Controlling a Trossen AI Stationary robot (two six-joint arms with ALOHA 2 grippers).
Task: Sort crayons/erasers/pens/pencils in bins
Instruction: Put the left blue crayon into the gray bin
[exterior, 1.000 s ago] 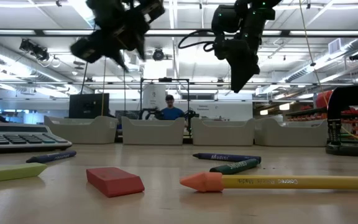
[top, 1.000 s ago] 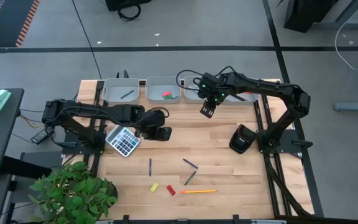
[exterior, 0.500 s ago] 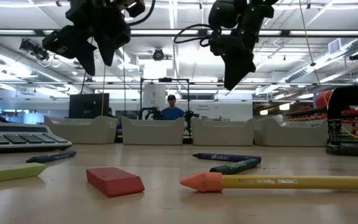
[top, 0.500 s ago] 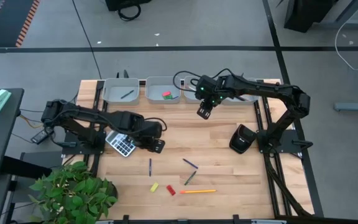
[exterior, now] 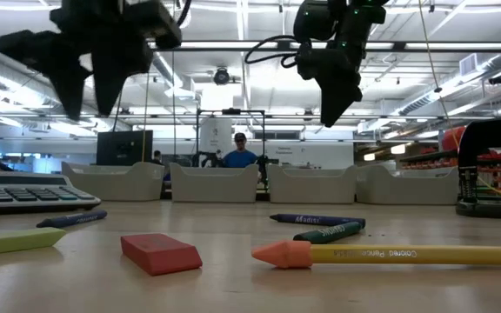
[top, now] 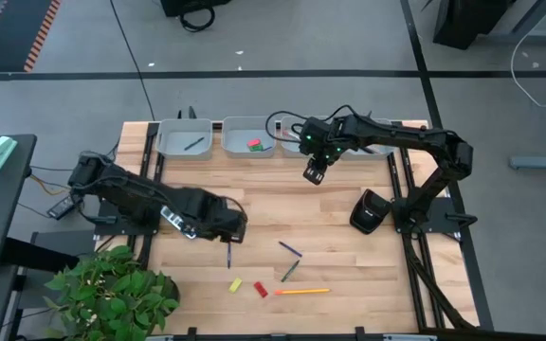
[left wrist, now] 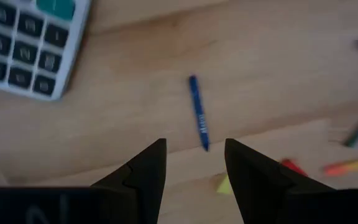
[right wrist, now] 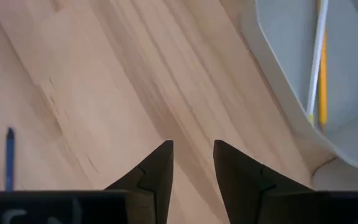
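The left gripper (top: 232, 230) hangs above the table with its fingers (left wrist: 143, 172) parted and nothing between them; a blue crayon (left wrist: 198, 112) lies on the wood just ahead of them, the calculator (left wrist: 28, 43) off to one side. The writing on that crayon is too blurred to read. Farther right, the right gripper (top: 314, 173) hovers near the bins (top: 184, 138), released and empty too. A red eraser (exterior: 161, 251) rests on the table's front part beside a yellow pencil (exterior: 381, 254) whose print reads "Colored Pencils".
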